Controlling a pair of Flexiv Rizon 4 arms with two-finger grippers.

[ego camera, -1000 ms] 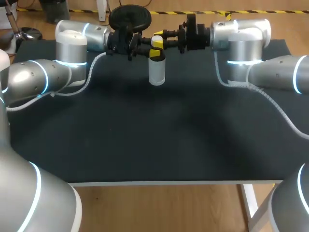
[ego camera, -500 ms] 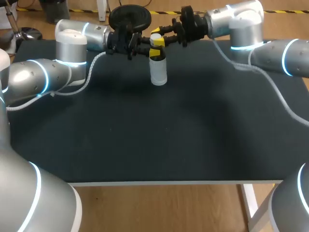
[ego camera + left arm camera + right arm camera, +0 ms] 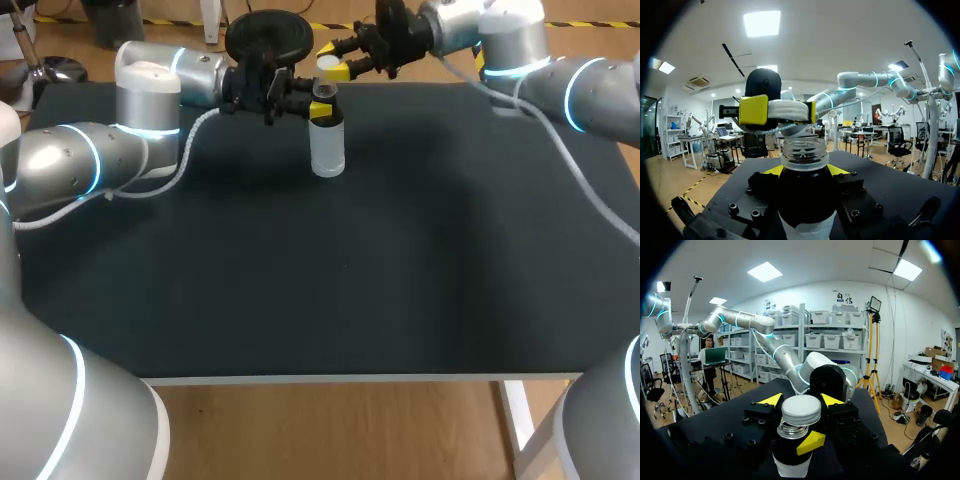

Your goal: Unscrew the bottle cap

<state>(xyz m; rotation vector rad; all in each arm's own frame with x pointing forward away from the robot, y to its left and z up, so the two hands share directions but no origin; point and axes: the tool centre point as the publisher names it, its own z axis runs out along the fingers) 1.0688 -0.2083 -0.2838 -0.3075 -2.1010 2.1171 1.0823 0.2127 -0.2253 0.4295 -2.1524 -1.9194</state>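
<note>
A clear bottle (image 3: 327, 150) with a white label stands upright at the back of the black table (image 3: 320, 270). My left gripper (image 3: 319, 107) is shut on its dark upper part, just under the neck. In the left wrist view the bare threaded mouth (image 3: 804, 152) rises between my yellow fingertips (image 3: 773, 170). The white cap (image 3: 327, 64) is off the bottle, above and a little behind it, with my right gripper (image 3: 331, 67) shut on it. In the right wrist view the cap (image 3: 801, 410) sits between my fingertips (image 3: 771, 399), with the open neck (image 3: 791, 430) just below it.
A round black stand (image 3: 268, 32) sits behind the table's far edge, close to both grippers. Nothing else lies on the black table top; its white front edge (image 3: 330, 379) runs along the near side.
My right gripper has lifted up and back with the cap, which has come off the bottle. The neck is now bare. The left arm and the bottle have stayed put.
</note>
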